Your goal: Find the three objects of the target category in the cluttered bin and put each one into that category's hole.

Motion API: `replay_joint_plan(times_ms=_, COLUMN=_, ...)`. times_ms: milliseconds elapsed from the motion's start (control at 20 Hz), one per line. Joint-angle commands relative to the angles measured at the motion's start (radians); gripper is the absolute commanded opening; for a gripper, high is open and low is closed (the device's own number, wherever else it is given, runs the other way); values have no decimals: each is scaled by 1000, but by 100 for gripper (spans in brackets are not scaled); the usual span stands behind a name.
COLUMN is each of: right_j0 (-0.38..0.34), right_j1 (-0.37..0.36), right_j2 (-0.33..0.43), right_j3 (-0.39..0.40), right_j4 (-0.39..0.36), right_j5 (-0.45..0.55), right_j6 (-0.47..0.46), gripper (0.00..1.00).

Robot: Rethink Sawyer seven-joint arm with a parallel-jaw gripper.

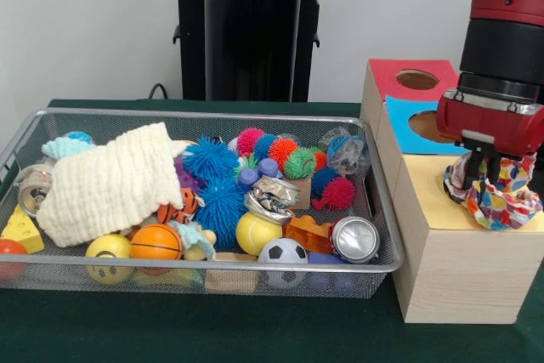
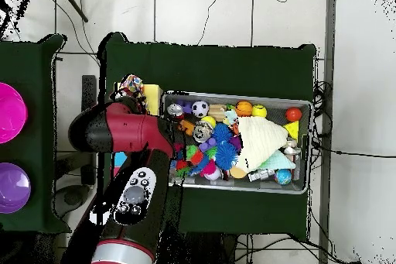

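**Gripper over the yellow box with a patterned cloth**

You see the gripper (image 1: 482,178) at the right of the front view, hanging from the red and black arm (image 1: 501,48) above the yellow-panelled top (image 1: 433,197) of the nearest pale wood box (image 1: 442,269). The black fingers (image 1: 470,167) are closed on a white cloth with coloured patches (image 1: 497,197); it bunches under and around them and rests on or just above the yellow panel. The yellow hole itself is hidden behind cloth and gripper, so you cannot tell whether any fabric is inside it. Behind this box sit the blue-panelled hole (image 1: 425,125) and the red-panelled hole (image 1: 417,79).

The wire mesh bin (image 1: 387,210) stands on the green table (image 1: 204,329), just left of the boxes. In it: a cream waffle cloth (image 1: 110,180) draped over the left half, blue spiky balls (image 1: 212,180), red and green spiky balls (image 1: 285,155), a yellow ball (image 1: 257,231), a small soccer ball (image 1: 283,252), an orange basketball (image 1: 156,242), a yellow smiley ball (image 1: 109,257), a silver can (image 1: 355,238), a crumpled foil wrapper (image 1: 270,197) and a yellow cheese-shaped wedge (image 1: 23,231). No further patterned cloth shows in the bin from here.

In the overhead view the arm (image 2: 124,133) covers the boxes; the cloth (image 2: 131,84) peeks out beside it, left of the bin (image 2: 303,187).
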Motion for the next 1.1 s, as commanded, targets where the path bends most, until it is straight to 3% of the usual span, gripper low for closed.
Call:
replay_joint_plan(times_ms=50, right_j0=-78, right_j1=97, right_j2=48, right_j3=82, right_j4=-19, right_j5=-64, right_j6=102, gripper=0)
replay_joint_plan(times_ms=200, right_j0=-80, right_j1=80, right_j2=53, right_j3=99, right_j4=-25, right_j5=-63, right_j6=96, gripper=0)
replay_joint_plan(times_ms=350, right_j0=-80, right_j1=116, right_j2=47, right_j3=49, right_j4=-13, right_j5=-41, right_j6=97, gripper=0)
replay_joint_plan(times_ms=800, right_j0=-68, right_j1=188, right_j2=19, right_j3=-2, right_j4=-6, right_j5=-34, right_j6=107, gripper=0)
replay_joint_plan(times_ms=1100, right_j0=-71, right_j1=179, right_j2=14, right_j3=17, right_j4=-25, right_j5=-25, right_j6=88, gripper=0)
